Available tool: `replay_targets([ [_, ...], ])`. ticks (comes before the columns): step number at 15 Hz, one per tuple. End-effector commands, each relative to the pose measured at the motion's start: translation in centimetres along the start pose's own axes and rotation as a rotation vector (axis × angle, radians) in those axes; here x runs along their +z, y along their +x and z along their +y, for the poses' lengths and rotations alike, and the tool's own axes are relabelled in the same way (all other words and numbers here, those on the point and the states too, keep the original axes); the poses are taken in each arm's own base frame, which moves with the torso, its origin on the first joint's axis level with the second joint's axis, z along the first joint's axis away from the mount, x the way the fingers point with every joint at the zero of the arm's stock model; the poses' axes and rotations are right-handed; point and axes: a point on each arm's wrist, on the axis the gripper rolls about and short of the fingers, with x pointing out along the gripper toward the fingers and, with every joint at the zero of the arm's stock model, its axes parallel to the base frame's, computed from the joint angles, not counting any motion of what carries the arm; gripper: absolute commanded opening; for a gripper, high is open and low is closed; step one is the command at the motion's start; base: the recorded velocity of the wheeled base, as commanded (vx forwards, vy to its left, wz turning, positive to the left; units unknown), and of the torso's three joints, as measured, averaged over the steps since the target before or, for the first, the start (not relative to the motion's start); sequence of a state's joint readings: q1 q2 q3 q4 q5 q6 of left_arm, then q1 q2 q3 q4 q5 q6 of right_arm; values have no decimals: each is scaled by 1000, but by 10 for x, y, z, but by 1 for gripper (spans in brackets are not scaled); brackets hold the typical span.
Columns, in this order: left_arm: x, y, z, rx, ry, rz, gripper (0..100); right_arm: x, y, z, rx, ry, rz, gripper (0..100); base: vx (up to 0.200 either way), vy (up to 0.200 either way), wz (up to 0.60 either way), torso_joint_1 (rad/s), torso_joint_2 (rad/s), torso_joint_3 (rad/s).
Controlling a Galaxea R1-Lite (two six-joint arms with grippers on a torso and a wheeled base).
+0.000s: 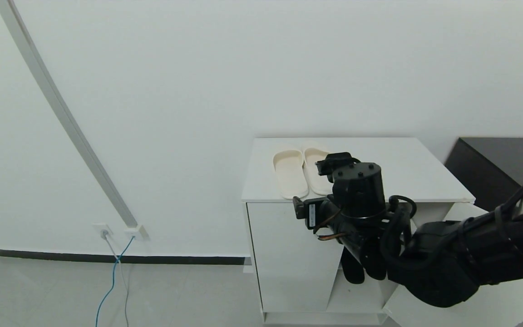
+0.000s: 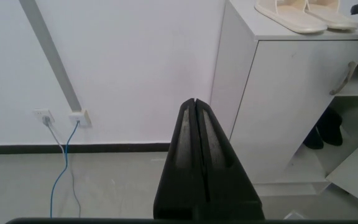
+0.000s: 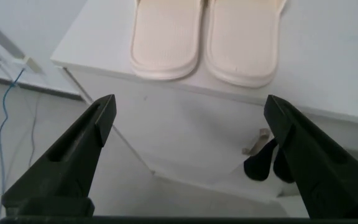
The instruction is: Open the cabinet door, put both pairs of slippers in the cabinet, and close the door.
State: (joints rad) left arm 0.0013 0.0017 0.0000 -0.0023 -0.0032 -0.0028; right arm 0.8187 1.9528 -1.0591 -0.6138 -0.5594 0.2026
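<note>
Cream slippers [image 3: 204, 37] lie side by side on top of the white cabinet [image 1: 288, 254], just beyond the right gripper [image 3: 191, 106] — its jaws spread wide, holding nothing. Lower down and farther in, black slippers [image 3: 269, 163] sit in the open compartment. The left gripper [image 2: 194, 106] — jaws pressed together — has the cabinet ahead of it, well apart.

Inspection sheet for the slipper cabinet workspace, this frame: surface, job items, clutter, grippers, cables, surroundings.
Surface: white cabinet top, carrying one slipper pair.
Job's things: cream slippers side by side near the top's front edge; dark slippers inside the open compartment; left door closed.
Clutter: nothing seen.
Grippers: right gripper open, just in front of the cream slippers; left gripper shut, empty, off to the cabinet's side.
Cables: blue and white leads from wall sockets to floor.
Surroundings: white wall, slanted grey conduit, dark furniture.
</note>
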Motion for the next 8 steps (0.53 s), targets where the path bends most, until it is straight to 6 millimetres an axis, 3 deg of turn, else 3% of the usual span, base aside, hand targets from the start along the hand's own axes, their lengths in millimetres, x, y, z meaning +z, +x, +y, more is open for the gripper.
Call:
replay_targets([
  [1, 0, 0, 0, 0, 0, -1, 0, 16, -1, 3, 7, 49, -6, 100, 0, 0, 0, 0, 0, 0],
  [4, 0, 0, 0, 0, 0, -1, 0, 18, -2, 4, 38, 53, 11, 100, 0, 0, 0, 0, 0, 0],
  [8, 0, 0, 0, -3, 0, 1, 0, 16, -2, 4, 36, 53, 13, 100, 200, 0, 0, 5, 4, 1],
])
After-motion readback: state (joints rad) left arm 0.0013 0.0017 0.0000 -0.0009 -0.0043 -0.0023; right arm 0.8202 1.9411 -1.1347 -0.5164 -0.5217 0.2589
